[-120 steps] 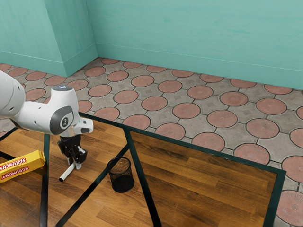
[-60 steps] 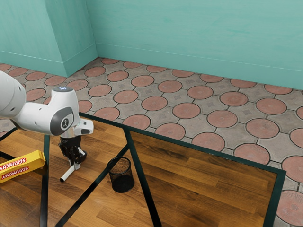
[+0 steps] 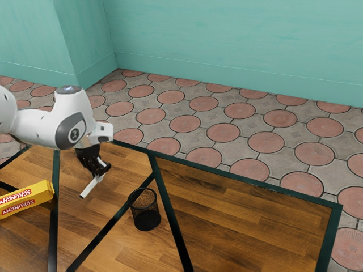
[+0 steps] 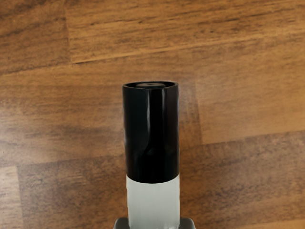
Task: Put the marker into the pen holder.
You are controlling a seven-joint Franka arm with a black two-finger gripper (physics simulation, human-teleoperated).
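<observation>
Between the closed-in pads of the gripper (image 3: 100,176), at lower left of the exterior view, the marker (image 3: 89,187) is clamped, tilted. It will probably be found light, stiff, slightly slippery, hardly fragile; it is best held by its white barrel (image 4: 153,202), clear of the black cap (image 4: 138,133). Counted: one table (image 3: 255,221), one arm (image 3: 68,124), one yellow box (image 3: 25,199) at far left, one pen holder (image 3: 145,211) lower left of centre, one gripper, one marker.

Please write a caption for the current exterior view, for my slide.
Gripper holding a marker aslant above the wooden table, between a yellow box and a black mesh pen holder.
</observation>
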